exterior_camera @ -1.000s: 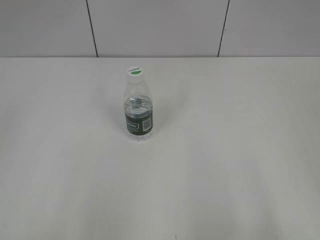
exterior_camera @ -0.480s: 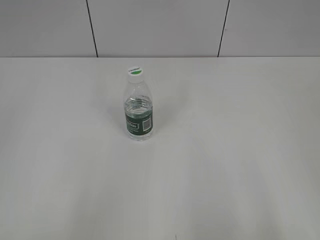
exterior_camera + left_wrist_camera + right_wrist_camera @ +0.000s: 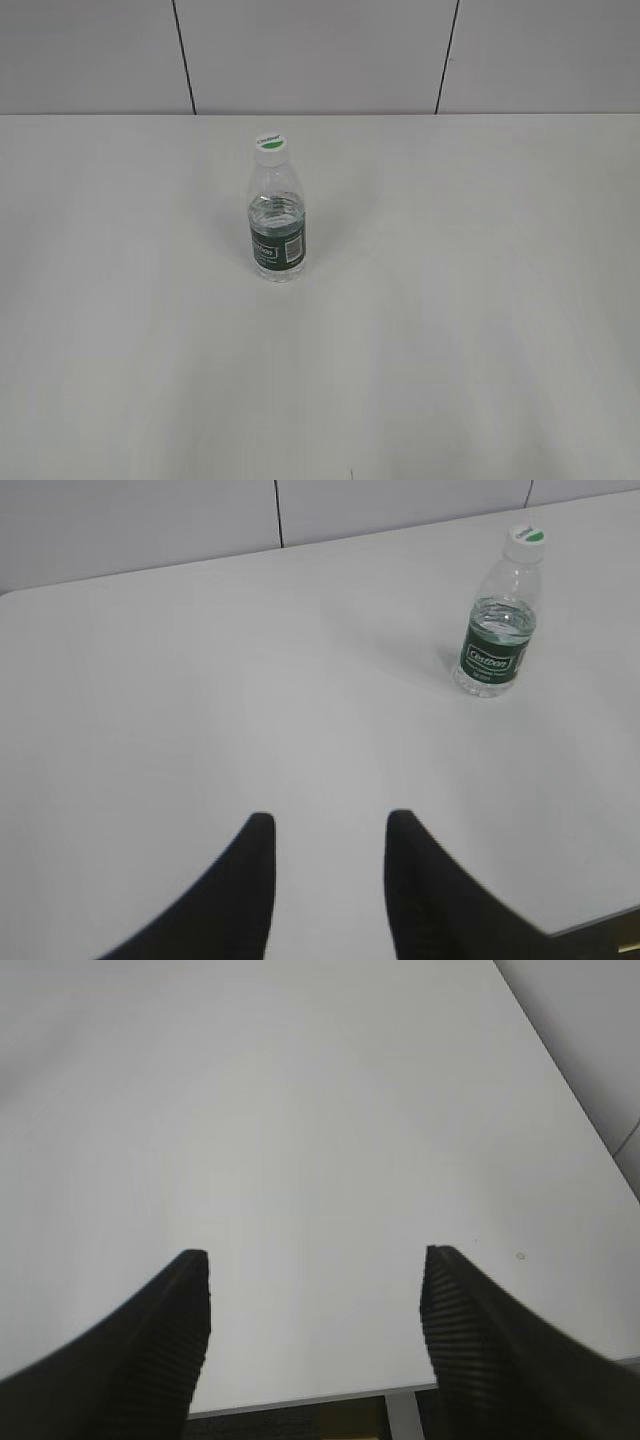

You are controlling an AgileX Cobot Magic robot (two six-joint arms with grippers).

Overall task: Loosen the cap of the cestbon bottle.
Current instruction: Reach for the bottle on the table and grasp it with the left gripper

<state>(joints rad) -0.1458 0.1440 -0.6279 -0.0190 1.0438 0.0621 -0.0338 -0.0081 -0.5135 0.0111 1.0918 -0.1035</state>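
The cestbon bottle stands upright on the white table, left of centre in the exterior view, clear with a dark green label band. Its white cap with a green half-circle mark sits on top. In the left wrist view the bottle stands at the upper right with its cap on. My left gripper is open and empty, well short of the bottle and to its left. My right gripper is open and empty over bare table near the front edge. The bottle is out of the right wrist view. Neither gripper shows in the exterior view.
The white table runs back to a grey panelled wall. Its front edge shows in the right wrist view and its corner edge in the left wrist view.
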